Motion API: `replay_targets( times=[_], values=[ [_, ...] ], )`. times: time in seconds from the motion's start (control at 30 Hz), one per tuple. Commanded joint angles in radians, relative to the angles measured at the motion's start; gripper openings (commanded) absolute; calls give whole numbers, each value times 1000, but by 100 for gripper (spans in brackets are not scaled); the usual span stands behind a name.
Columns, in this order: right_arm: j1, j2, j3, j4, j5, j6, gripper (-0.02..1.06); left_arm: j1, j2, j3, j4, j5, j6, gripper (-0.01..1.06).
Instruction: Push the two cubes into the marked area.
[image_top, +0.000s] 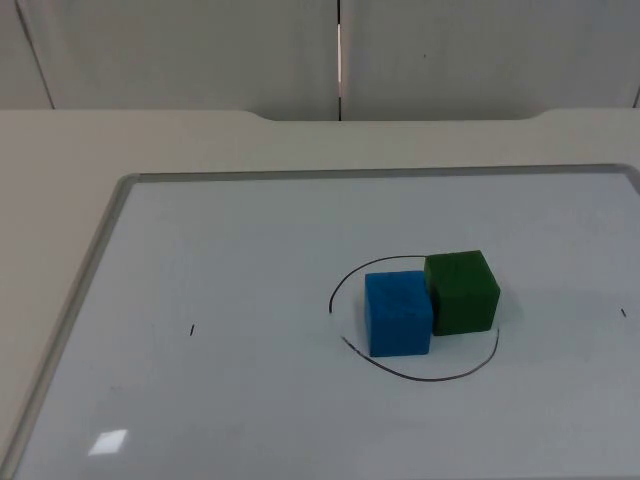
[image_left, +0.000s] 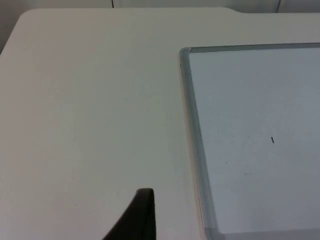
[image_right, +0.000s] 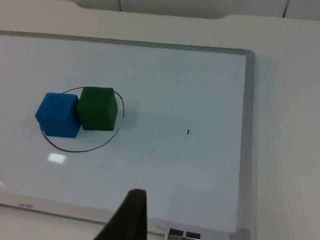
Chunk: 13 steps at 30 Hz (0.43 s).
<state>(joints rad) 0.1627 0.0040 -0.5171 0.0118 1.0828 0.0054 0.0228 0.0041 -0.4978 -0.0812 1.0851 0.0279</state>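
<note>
The blue foam cube (image_top: 399, 313) and the green foam cube (image_top: 461, 291) sit touching, side by side, inside the hand-drawn black oval outline (image_top: 415, 375) on the framed whiteboard (image_top: 113, 215); the green one hides part of the line's far side. The board lies on the white table (image_top: 60, 150), its near edge cut off. The left gripper (image_left: 139, 215) hangs over bare table just beside the board's frame, the right gripper (image_right: 131, 212) over the board's edge; of each a single black fingertip shows, so I cannot tell how wide either stands

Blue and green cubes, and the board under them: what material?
Blue cube and green cube: probably foam, matte, finely grained faces, soft edges. Board: looks like a glossy whiteboard, showing a light reflection, a grey metal-looking frame and a drawn marker outline.
</note>
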Motion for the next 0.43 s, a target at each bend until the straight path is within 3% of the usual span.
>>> replay_targets(
  times=[0.0,0.4],
  values=[
    [-33,-4,2,2,-8,2,105,2,-4,5,-9,-13,2,105],
    [-141,-4,2,2,-8,2,105,2,-4,5,-9,-13,2,105]
  ],
)
